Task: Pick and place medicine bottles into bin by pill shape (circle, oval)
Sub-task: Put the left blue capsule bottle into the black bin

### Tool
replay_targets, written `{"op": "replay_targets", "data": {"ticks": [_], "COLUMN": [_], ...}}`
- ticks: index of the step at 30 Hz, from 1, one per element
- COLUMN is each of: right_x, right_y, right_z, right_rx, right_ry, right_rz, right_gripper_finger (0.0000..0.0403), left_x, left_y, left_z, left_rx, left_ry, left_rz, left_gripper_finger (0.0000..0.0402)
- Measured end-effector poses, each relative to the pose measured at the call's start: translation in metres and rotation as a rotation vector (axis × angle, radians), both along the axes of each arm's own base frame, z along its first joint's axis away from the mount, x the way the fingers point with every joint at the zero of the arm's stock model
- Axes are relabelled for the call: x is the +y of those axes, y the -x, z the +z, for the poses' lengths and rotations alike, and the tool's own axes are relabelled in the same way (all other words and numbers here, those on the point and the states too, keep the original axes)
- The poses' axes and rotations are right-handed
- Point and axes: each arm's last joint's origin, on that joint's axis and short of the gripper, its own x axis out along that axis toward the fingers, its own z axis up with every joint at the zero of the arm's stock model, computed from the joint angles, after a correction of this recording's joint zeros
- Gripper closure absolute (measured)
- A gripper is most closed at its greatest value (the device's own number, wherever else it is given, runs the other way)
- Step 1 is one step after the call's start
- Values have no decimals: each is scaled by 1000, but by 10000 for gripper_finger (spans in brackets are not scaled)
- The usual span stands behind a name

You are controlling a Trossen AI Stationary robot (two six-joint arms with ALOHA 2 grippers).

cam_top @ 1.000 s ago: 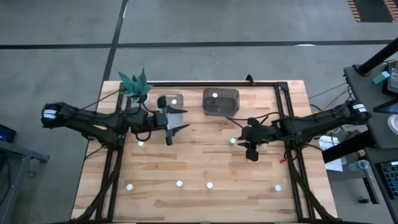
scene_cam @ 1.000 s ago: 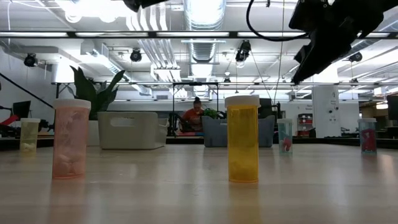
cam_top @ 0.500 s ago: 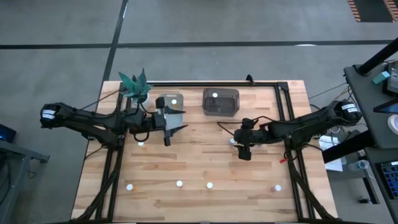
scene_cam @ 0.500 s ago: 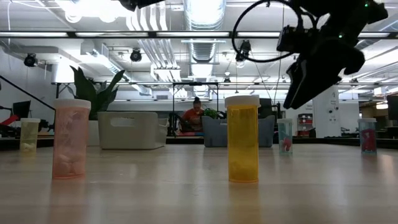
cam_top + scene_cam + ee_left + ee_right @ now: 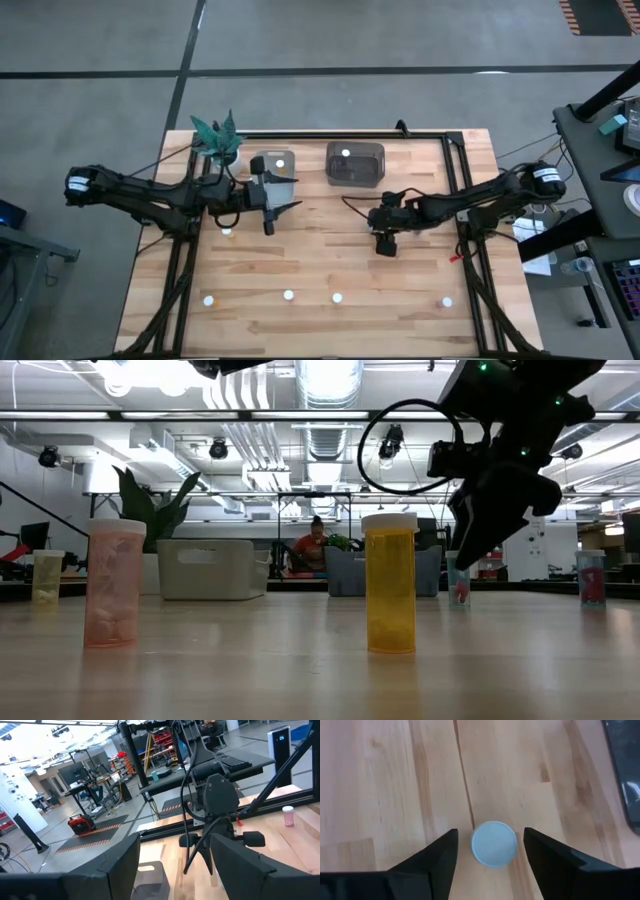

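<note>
The right hand (image 5: 490, 851) is open above a small medicine bottle with a round white cap (image 5: 494, 844) on the wooden bench (image 5: 395, 780); the left hand (image 5: 272, 205) waits open.

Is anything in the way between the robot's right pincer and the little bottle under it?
Nothing visible. The right pincer is open, and the bottle's white cap sits in the gap between its fingers, with only bare wooden table around it.

A robotics lab in an open industrial hall. Exposed ceiling ducts (image 5: 330, 400) hang overhead. Equipment racks (image 5: 95, 795) line the concrete floor (image 5: 330, 40).
</note>
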Motion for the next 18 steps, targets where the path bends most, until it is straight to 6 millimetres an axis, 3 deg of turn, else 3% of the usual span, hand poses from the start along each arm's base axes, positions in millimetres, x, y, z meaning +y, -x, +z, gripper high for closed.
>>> {"op": "replay_targets", "data": {"ticks": [12,18], "right_x": [0,0], "right_y": [0,0], "right_z": [1,1], "right_rx": [-10,-8], "right_ry": [-17,-17], "right_rz": [9,9], "right_gripper_finger": [277,293], "left_x": [0,0], "left_y": [0,0], "left_z": [0,0], "left_rx": [0,0], "left_ry": [1,2], "left_rz": [0,0], "left_gripper_finger": [175,175]}}
